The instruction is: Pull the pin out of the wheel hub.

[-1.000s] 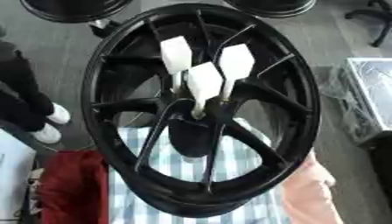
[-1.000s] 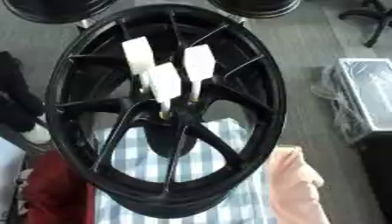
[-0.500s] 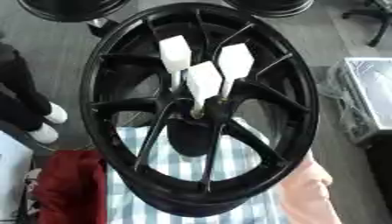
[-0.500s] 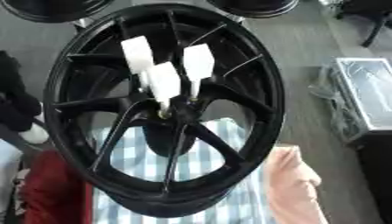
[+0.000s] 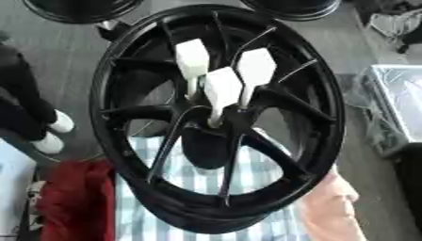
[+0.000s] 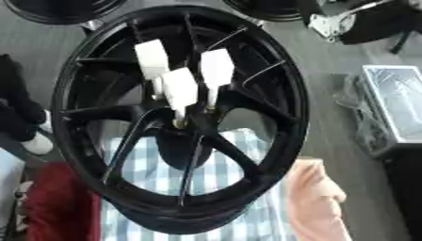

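A large black wheel rim (image 5: 317, 155) with thin spokes fills the middle of both views, lying on a blue-and-white checked cloth (image 5: 272, 167). Three white pins with flat, blocky heads stand up out of the hub (image 5: 216, 132): a left pin (image 5: 193, 59), a middle pin (image 5: 223, 89) and a right pin (image 5: 255, 68). Their thin shafts run down into the hub holes. My right hand shows at the top right of both views, only partly in the left one.
A red cloth (image 5: 74, 202) lies at the lower left and a peach cloth (image 5: 329, 207) at the lower right. A clear plastic bin (image 6: 400, 106) stands on the right. More black rims (image 5: 78, 7) lie at the top edge. A person's dark legs and white shoes (image 5: 49, 134) are at the left.
The wheel and its three pins stand as before. The whole picture has shifted only slightly, so the camera moved a little.
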Robot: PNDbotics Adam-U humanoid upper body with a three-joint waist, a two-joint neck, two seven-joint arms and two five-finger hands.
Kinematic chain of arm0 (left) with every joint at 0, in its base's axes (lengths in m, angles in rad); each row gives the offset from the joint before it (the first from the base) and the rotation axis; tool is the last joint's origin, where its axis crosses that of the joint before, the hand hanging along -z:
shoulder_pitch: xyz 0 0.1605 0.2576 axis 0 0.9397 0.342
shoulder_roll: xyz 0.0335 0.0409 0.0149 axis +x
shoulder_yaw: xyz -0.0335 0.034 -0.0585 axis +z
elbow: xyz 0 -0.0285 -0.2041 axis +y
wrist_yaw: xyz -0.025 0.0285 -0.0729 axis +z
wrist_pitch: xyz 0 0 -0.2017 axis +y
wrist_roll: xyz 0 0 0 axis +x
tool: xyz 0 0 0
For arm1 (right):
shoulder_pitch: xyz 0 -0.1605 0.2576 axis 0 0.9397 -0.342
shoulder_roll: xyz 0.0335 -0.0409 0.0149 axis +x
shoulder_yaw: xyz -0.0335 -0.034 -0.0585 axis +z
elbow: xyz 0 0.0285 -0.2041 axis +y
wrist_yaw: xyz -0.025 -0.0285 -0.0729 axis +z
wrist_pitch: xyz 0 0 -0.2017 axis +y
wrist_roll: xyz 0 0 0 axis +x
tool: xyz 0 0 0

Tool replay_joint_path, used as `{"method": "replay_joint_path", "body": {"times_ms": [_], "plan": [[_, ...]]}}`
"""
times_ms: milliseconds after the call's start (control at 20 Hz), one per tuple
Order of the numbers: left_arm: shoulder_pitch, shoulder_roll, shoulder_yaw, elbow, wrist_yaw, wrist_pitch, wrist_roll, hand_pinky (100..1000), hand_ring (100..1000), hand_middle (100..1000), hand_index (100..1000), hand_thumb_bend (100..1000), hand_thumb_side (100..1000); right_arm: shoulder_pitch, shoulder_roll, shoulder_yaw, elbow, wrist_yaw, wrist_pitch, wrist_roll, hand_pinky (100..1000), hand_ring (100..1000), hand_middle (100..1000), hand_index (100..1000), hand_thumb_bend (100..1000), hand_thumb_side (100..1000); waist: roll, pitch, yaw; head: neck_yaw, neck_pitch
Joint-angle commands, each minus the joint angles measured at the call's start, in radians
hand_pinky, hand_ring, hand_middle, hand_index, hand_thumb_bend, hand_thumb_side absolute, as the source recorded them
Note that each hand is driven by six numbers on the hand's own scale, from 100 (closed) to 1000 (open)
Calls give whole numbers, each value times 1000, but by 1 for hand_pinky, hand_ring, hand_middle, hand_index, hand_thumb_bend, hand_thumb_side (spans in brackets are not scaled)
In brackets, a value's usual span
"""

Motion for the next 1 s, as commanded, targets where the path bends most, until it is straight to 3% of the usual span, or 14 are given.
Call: {"method": "replay_joint_path", "body": {"times_ms": [50,350,1000], "plan": [[-2,36,2,-5,-5,0,-3,794,725,722,774,100,723,-34,-11,14,-16,30,29,35,837,811,784,899,100,216,0,-25,-4,9,5],[4,45,6,-2,-5,0,-1,795,725,722,774,100,725,-76,8,55,-16,91,82,129,838,808,769,888,100,253,-7,-26,-10,16,7],[-3,39,0,6,4,7,-9,796,726,720,770,103,725,-163,87,112,-16,165,116,313,823,792,758,869,100,288,-12,-32,0,-5,7]]}}
